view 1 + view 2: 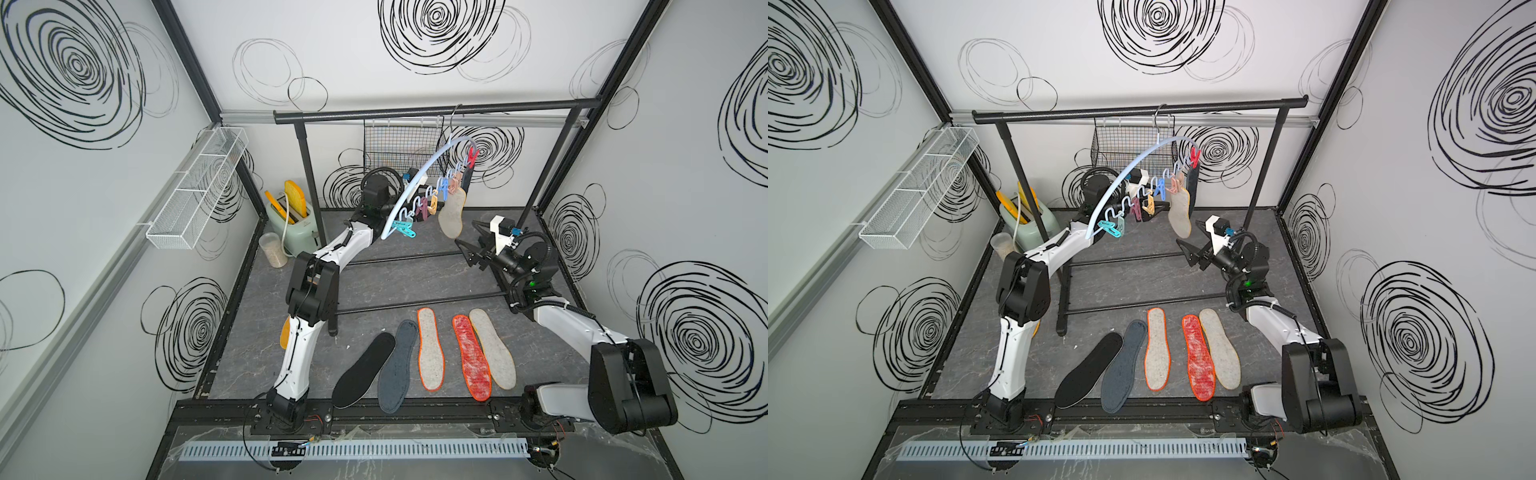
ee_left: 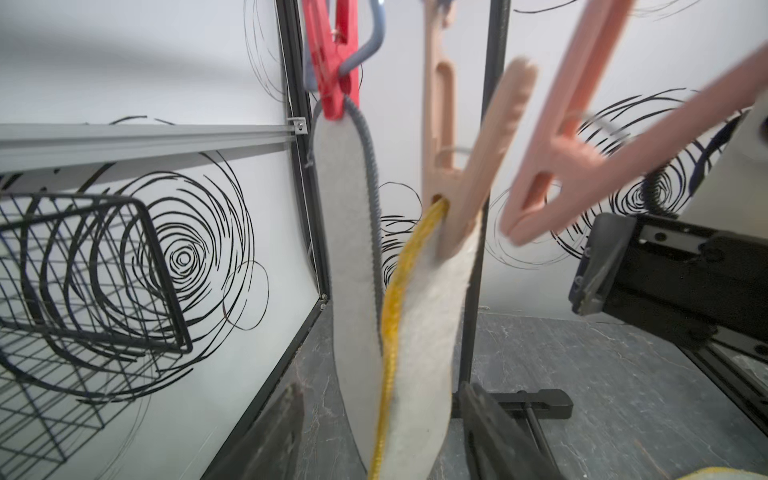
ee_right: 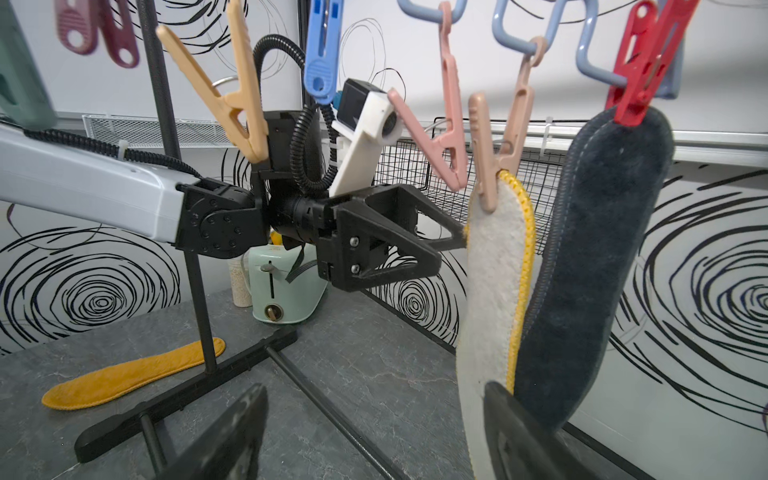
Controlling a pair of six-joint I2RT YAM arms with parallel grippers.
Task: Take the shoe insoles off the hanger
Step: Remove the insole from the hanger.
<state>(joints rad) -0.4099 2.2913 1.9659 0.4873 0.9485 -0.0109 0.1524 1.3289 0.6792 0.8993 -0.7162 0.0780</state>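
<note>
Just ahead of the right gripper (image 1: 467, 254), whose jaws are spread wide, a beige insole (image 1: 452, 212) hangs pegged to the hanger (image 1: 399, 203) in a top view. In the left wrist view, the left gripper (image 2: 380, 399) stands open astride that insole. In the right wrist view, a grey-blue insole (image 3: 590, 257) hangs from a red peg (image 3: 636, 70), just beside the beige one, on its far side from the left gripper.

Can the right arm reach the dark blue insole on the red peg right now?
Probably yes: the right end effector is open near its lower end, and the dark blue insole mostly faces it uncovered; the beige insole overlaps only one edge.
</note>
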